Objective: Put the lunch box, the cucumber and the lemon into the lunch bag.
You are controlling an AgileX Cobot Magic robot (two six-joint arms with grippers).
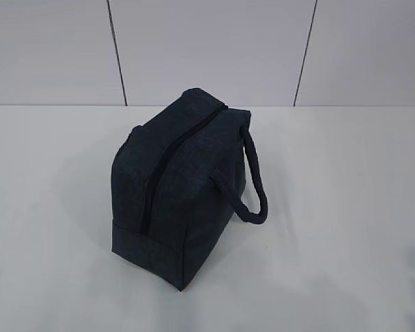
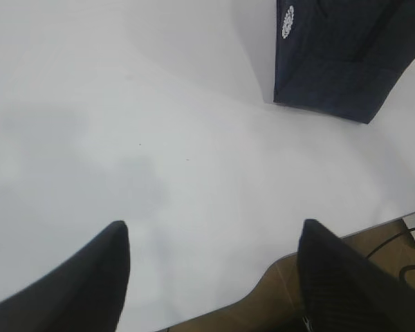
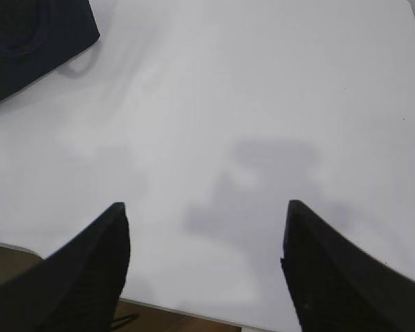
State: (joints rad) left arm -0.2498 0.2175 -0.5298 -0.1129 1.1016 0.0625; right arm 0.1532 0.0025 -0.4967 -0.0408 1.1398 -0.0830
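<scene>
The dark navy lunch bag stands in the middle of the white table, its top zipper closed and its rope handle hanging to the right. A corner of it shows at the top right of the left wrist view and at the top left of the right wrist view. My left gripper is open and empty over the table's near edge. My right gripper is open and empty, also near the front edge. Neither gripper shows in the exterior view. The lunch box, cucumber and lemon are out of view.
The white table ends at a grey panelled wall behind. The table's front edge and brown floor with cables show under the left gripper.
</scene>
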